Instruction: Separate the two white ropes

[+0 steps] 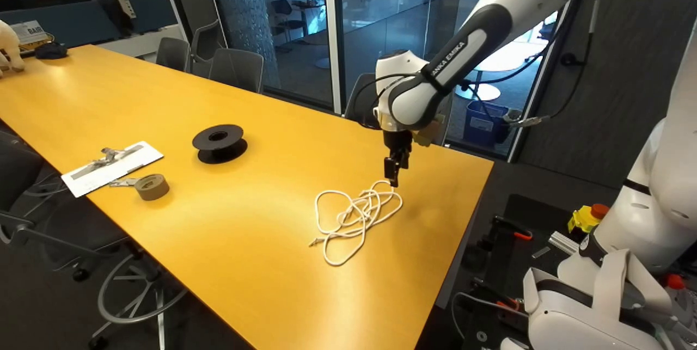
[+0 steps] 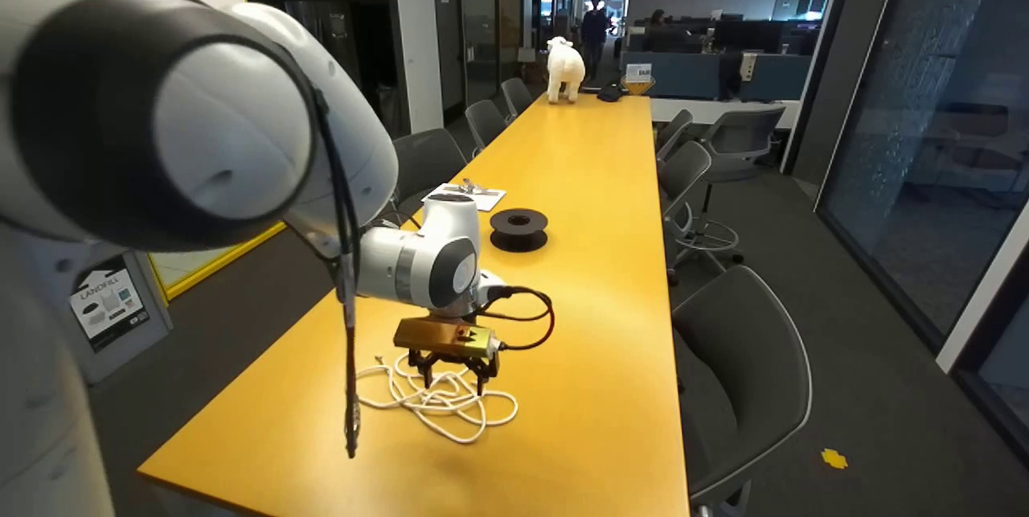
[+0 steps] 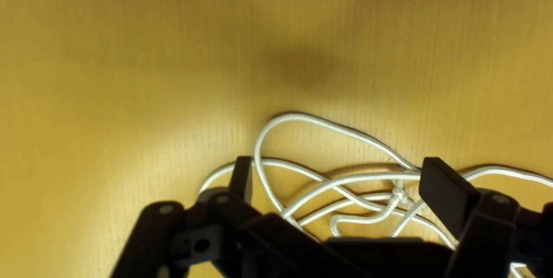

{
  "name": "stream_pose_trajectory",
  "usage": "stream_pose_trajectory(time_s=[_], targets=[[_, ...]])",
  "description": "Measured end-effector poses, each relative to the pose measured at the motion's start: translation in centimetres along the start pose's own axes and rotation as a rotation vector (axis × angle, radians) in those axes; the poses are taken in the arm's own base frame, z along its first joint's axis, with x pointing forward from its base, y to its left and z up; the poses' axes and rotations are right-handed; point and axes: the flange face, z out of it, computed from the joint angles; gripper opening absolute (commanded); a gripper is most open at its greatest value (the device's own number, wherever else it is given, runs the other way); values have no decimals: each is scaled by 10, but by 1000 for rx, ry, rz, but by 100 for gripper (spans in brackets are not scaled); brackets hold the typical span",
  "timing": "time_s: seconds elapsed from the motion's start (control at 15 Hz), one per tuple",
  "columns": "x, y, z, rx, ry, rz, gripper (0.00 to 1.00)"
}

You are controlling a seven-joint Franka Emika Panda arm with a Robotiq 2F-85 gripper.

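A: Where are the white ropes [image 3: 358, 177] lying?

B: They're lying in a loopy tangle on the table [image 1: 261, 268], near one end, and I'm not managing to tell cord from cord.

A: And the pincer [image 3: 337, 172]?

B: It's hovering over them, its fingers [image 3: 447, 198] standing wide apart; whether a tip is touching cord, I'm failing to see.

A: What's getting hidden?

B: In the wrist view its dark body is covering the tangle's lower part, one finger is blocking strands beside a small knot [image 3: 398, 193], and a loop is running out past the right edge. In an exterior view a hanging cable [image 2: 350, 388] is dropping along the tangle's left edge.

A: What else is resting on the table?

B: A black spool [image 1: 219, 145] is sitting well apart from the ropes, and a roll of tape [image 1: 152, 187] is lying near a white card [image 1: 117, 173]; the metallic thing [image 1: 110, 154] on the card is looking too indistinct to name.

A: And around it?

B: Grey chairs [image 2: 748, 372] are lining both long sides, a white stuffed sheep [image 2: 565, 67] is standing at the far end, and a person [image 2: 594, 28] is showing beyond only as a dark shape.
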Motion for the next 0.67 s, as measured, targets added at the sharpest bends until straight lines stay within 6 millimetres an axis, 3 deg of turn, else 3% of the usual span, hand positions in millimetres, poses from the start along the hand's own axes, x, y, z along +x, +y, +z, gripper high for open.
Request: stream_pose_trajectory(time_s=[0.33, 0.67], targets=[[60, -8, 42, 77, 12, -107, 100], [100, -17, 61, 115, 35, -108, 100]])
